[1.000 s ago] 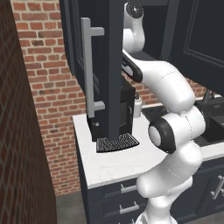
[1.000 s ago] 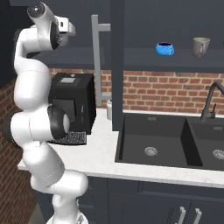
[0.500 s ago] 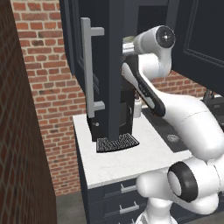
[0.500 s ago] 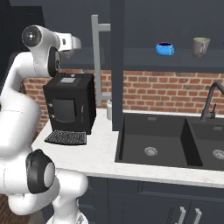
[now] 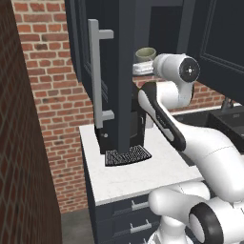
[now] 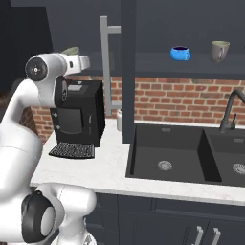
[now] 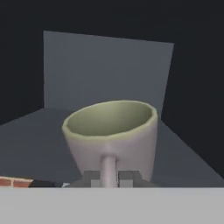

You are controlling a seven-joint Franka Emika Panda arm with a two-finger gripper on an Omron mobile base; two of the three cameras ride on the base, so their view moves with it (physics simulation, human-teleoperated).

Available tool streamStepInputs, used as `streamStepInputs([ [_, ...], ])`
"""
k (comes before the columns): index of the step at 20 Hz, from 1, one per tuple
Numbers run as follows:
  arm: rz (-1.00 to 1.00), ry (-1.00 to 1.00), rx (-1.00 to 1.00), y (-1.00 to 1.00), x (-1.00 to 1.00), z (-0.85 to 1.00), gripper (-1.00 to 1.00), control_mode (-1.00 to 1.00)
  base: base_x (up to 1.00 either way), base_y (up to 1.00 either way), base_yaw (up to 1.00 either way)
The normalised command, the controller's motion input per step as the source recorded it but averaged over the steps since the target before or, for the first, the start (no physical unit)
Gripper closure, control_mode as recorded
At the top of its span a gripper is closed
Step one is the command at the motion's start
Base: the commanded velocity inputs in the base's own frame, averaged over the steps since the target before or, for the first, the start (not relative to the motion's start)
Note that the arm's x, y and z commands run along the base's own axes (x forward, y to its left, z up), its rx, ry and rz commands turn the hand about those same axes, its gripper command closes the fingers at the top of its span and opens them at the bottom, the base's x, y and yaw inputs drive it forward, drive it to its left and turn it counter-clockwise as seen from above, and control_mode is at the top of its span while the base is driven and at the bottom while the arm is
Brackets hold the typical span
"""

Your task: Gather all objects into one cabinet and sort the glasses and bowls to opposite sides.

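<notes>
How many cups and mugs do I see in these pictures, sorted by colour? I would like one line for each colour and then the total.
Grey-beige mugs: 2, the held mug with the gripper shut on its handle, and the mug on the shelf.
Blue cup: 1, on the same shelf.
Total: 3

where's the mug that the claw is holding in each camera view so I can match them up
Left base view: the held mug sits upper centre, just right of the open cabinet door's edge.
Right base view: its rim peeks out upper left, above the white wrist.
Hand view: it fills the centre, the claw shut on its handle.
Shared landmark in the base views: the black coffee machine.
</notes>
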Motion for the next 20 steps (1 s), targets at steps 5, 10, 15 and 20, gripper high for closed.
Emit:
streamStepInputs([
  [5, 0.01, 0.0, 0.0, 0.05, -0.09, 0.39, 1.0, -1.0, 0.0, 0.0, 0.0],
  [10, 0.0, 0.0, 0.0, 0.0, -0.06, 0.7, 1.0, -1.0, 0.0, 0.0, 0.0],
  [15, 0.0, -0.01, 0.0, 0.06, -0.03, 0.24, 1.0, -1.0, 0.0, 0.0, 0.0],
  [20, 0.08, 0.18, 0.19, 0.0, -0.09, 0.0, 1.0, -1.0, 0.0, 0.0, 0.0],
])
